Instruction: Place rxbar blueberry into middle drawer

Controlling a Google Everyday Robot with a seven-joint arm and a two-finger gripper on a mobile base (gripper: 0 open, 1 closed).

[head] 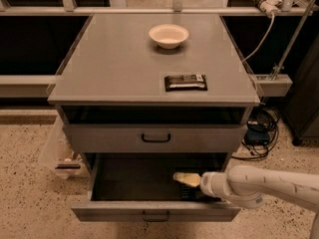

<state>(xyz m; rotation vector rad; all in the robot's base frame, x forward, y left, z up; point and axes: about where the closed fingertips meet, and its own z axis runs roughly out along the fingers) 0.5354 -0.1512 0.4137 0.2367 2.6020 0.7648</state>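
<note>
The middle drawer (154, 214), the lowest of the grey cabinet, is pulled open, with a dark interior and a small black handle on its grey front. My gripper (187, 179) reaches in from the right on the white arm (264, 185) and sits low inside the drawer, at its right front. The rxbar blueberry shows in the dark interior by the gripper. The drawer above (155, 138) is closed.
A long black bar with a white end (185, 82) and a white bowl (169, 35) lie on the cabinet top (109, 68). Cables (259, 133) lie on the floor at the right. A clear plastic bin (62, 158) stands at the cabinet's left.
</note>
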